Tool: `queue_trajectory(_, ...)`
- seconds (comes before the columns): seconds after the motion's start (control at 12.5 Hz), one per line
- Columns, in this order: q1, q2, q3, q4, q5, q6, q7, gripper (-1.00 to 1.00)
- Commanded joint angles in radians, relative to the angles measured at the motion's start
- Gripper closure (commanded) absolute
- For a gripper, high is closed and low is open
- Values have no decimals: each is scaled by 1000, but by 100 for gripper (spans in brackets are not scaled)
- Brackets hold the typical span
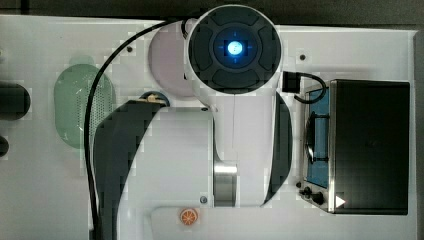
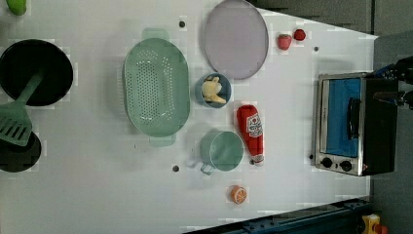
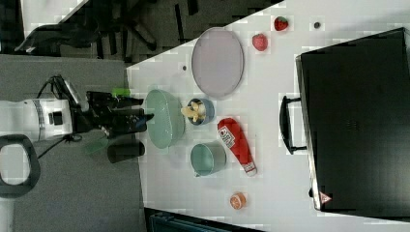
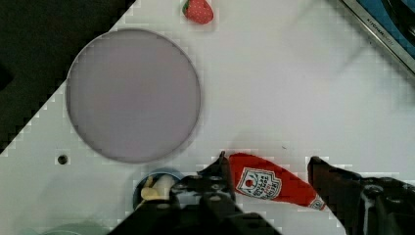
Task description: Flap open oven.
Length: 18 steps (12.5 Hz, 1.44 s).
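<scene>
Oven (image 2: pixel 354 124) at table's edge, left view's right; door shut, bar handle (image 2: pixel 352 118) across glass. Gripper (image 4: pixel 266 169) parted, empty, high above ketchup bottle (image 4: pixel 274 185). Hook handle, pull outward-down.

From above, my arm (image 1: pixel 220 125) fills the middle of the top view, its white-and-dark links folded over the base and a blue light glowing on the round cap nearest the camera. A black cable loops along the top view's left side of it. In the right view the white forearm reaches in level from the right view's left edge, ending in the dark gripper (image 3: pixel 138 117), held well above the table. Through the wrist view I see my gripper (image 4: pixel 269 181) with its two black fingers (image 4: pixel 222 171) standing well apart, jaws parted and closed on nothing, tips pointing down toward the white surface below.
</scene>
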Motion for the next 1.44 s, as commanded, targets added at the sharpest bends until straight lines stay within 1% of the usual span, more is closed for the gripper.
queue_trajectory(0.08,-27,-287,-49,-131,1,-177,-84,-59)
queue_trajectory(0.24,-27,-287,-48,-131,1,-177,-84,-99)
queue_trajectory(0.4,-27,-287,-49,-131,1,-177,-84,-100)
queue_trajectory(0.48,-27,-287,-49,-131,1,-177,-84,-90)
queue_trajectory(0.72,-27,-287,-50,-132,1,-177,-84,-15)
queue_trajectory(0.96,-29,-287,-70,-134,1,-177,-85,55)
queue_trajectory(1.04,-30,-287,-86,-135,1,-177,-92,65)
queue_trajectory(1.2,-32,-287,-126,-142,0,-172,-176,65)
queue_trajectory(1.44,-40,-275,-209,-153,0,-169,-429,65)
